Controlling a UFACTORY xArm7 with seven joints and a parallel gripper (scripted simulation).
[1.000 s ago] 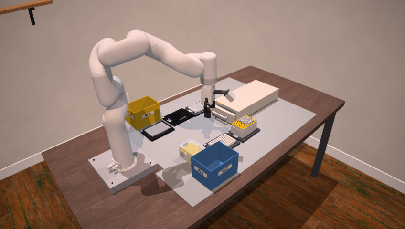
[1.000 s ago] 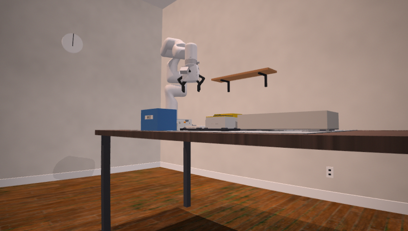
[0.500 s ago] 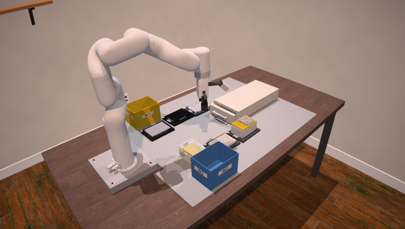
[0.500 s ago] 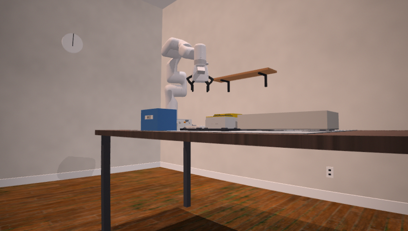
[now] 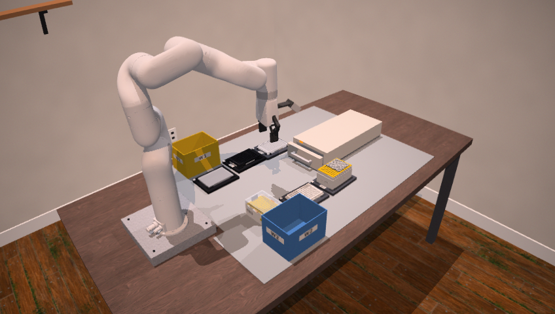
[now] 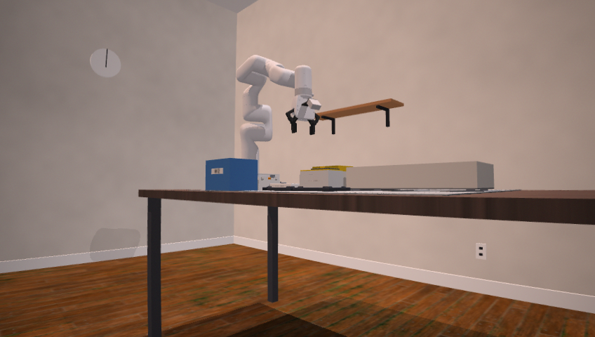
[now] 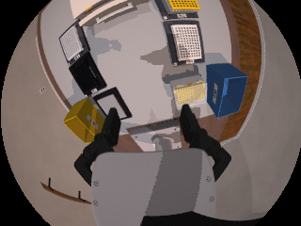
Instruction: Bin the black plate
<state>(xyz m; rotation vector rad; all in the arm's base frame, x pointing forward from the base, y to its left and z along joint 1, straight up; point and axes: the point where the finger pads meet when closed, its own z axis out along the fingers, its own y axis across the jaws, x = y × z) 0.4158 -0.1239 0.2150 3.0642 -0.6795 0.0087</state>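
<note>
The black plate (image 5: 244, 158) lies flat in its nest in the back row, between a white plate (image 5: 271, 146) and an empty black-framed nest (image 5: 215, 178). The yellow bin W1 (image 5: 196, 153) stands upright to the left of that row, next to the arm. My gripper (image 5: 272, 132) is open and empty. It hangs well above the bench, over the open mat in front of the black plate. In the wrist view the black plate (image 7: 88, 75) and the yellow bin (image 7: 85, 120) lie far below and left of my open fingers. In the side view my gripper (image 6: 302, 125) is high above the bench.
The beige cooler (image 5: 336, 137) stands at the back right with its drawer (image 5: 305, 155) slightly out. A yellow-topped tip rack (image 5: 334, 171), another white plate (image 5: 305, 191), a clear box of yellow tips (image 5: 261, 204) and the blue bin W2 (image 5: 294, 225) stand nearer the front.
</note>
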